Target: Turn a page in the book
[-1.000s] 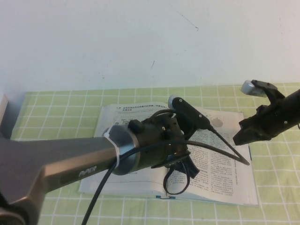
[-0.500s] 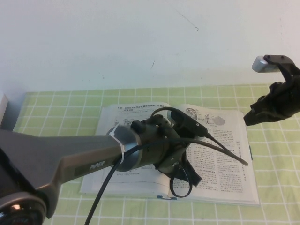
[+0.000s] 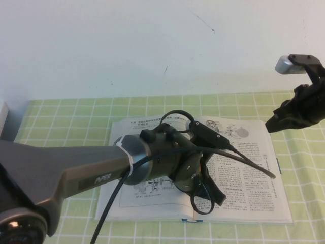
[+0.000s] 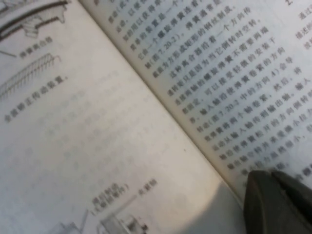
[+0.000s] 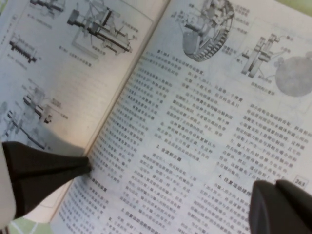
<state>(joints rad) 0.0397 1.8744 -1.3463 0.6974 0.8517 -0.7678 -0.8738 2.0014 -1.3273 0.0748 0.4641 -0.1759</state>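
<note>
The book point(image 3: 254, 203) lies open on the green checked cloth. The page point(image 3: 147, 195) lies flat as its left leaf, shaft-machine drawings facing up; it also shows in the right wrist view point(image 5: 73, 73) and the left wrist view point(image 4: 97, 146). My left gripper point(image 3: 216, 195) is shut and empty, its fingertips point(image 4: 278, 204) low over the gutter near the book's front edge. Its dark tip also shows in the right wrist view point(image 5: 44, 170). My right gripper point(image 3: 274, 123) is shut and empty, raised above the book's far right corner; its fingers point(image 5: 282, 204) hang over the right leaf.
The right leaf point(image 5: 204, 122) has text columns and round figures at the top. The left arm's body and cable point(image 3: 244, 160) hide the book's middle. The checked cloth point(image 3: 61, 117) runs back to a white wall. A grey object point(image 3: 4, 122) sits at the far left edge.
My right gripper rose and pulled away to the right, off the book. My left gripper slid toward the book's front edge along the gutter. The book sits slightly further right.
</note>
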